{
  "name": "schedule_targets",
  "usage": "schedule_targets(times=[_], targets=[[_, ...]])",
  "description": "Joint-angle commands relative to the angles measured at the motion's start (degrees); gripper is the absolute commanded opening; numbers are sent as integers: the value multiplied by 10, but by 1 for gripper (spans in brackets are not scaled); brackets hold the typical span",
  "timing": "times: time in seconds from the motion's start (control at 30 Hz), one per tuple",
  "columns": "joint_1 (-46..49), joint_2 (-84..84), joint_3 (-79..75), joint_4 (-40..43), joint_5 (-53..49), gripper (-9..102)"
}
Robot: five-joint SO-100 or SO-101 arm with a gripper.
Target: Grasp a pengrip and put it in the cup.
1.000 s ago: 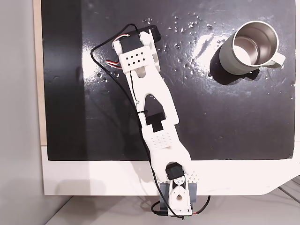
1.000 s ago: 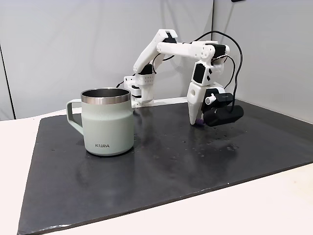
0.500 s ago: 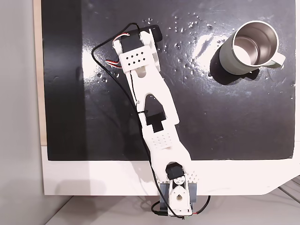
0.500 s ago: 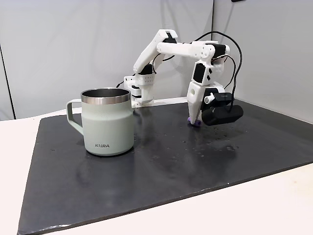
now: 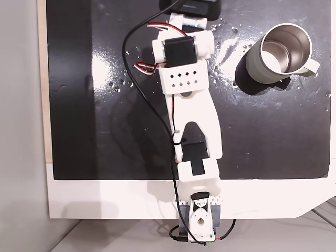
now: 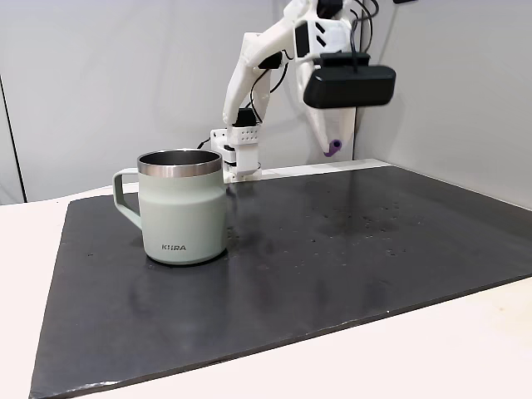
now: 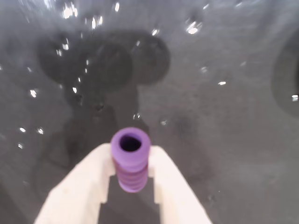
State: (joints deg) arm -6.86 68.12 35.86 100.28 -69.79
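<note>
The purple ribbed pengrip (image 7: 131,161) stands upright between my two white fingers (image 7: 88,182) in the wrist view, its hollow end toward the camera. My gripper (image 6: 331,150) is shut on it, and in a fixed view the pengrip (image 6: 332,147) hangs high above the black mat. The pale grey-green cup (image 6: 182,207) with a steel inside stands upright on the mat, left of the gripper and nearer the camera in that view. In a fixed view from above, the cup (image 5: 282,52) sits at the upper right, to the right of the arm's black wrist housing (image 5: 191,6).
The black mat (image 6: 349,266) lies on a white table (image 5: 105,197); small shiny specks dot it near the top of the view from above. The arm's base (image 5: 198,220) is at the table's front edge. A grey wall rises behind the mat.
The gripper has risen from the mat surface to well above it with the pengrip in its fingers. Seen from above, the arm has swung right, toward the cup.
</note>
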Motion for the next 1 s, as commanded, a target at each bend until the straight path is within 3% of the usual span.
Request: schedule_targets(times=[0.0,0.47,0.97], targets=[[36,67,-53,1,20,0],[256,54,-171,-4,100,0],[359,-129,-299,-4,55,0]])
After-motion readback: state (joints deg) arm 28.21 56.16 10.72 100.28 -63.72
